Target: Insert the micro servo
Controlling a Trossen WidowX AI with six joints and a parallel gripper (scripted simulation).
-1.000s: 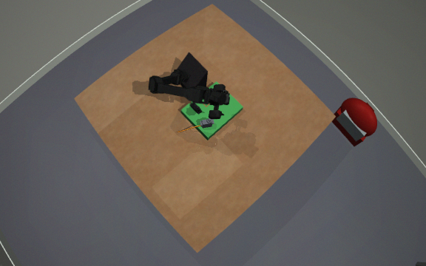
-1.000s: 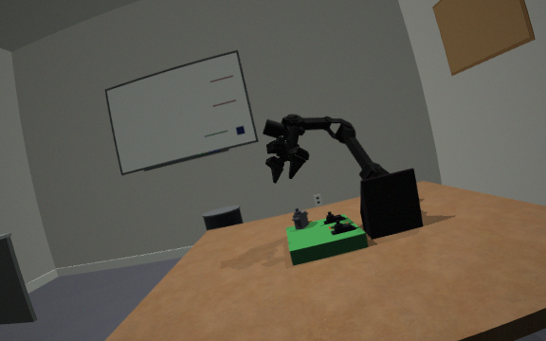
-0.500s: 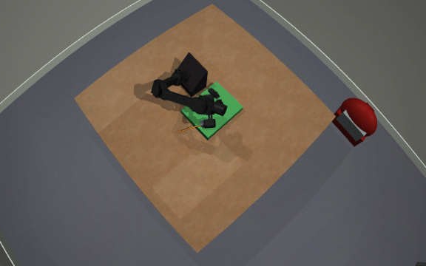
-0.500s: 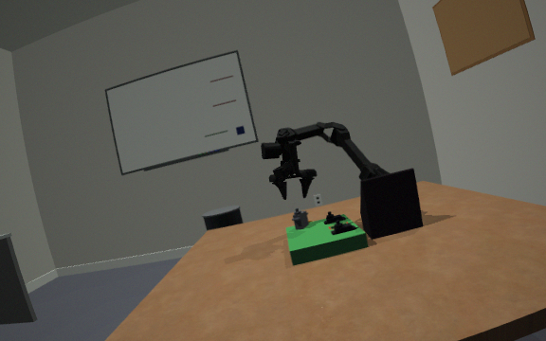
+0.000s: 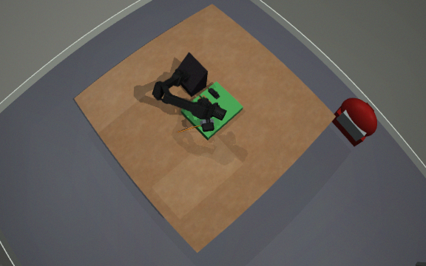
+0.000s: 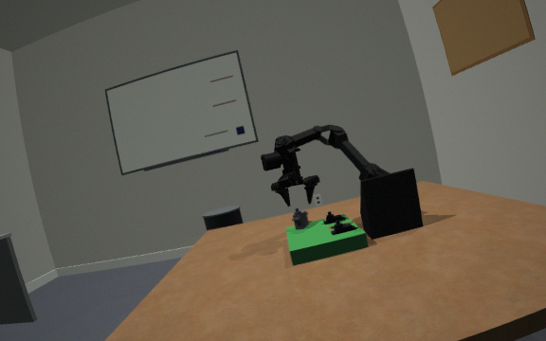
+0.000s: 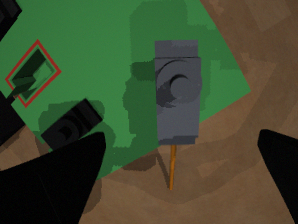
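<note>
The loose grey micro servo [image 6: 300, 220] [image 7: 178, 115] stands on the green deck [image 5: 231, 107] [image 6: 325, 248] [image 7: 105, 45] near a corner, its round output boss facing up. Its orange cable [image 5: 188, 128] [image 7: 172, 167] sticks out past the deck's edge. The red-outlined empty pocket [image 7: 49, 56] is at the left in the wrist view. My gripper [image 6: 299, 204] [image 7: 183, 139] is open and empty, pointing down above the servo, with the fingertips wide apart on either side of it in the wrist view. The arm partly hides the servo and deck in the top view.
A black servo [image 5: 214, 93] [image 6: 334, 218] and another black servo [image 6: 343, 228] [image 7: 72, 125] sit on the deck. The arm's black base block [image 5: 194, 75] [image 6: 391, 204] stands beside the deck on the wooden table [image 5: 279, 111] [image 6: 396, 284]. A red chair [image 5: 359, 116] is beyond the table's corner.
</note>
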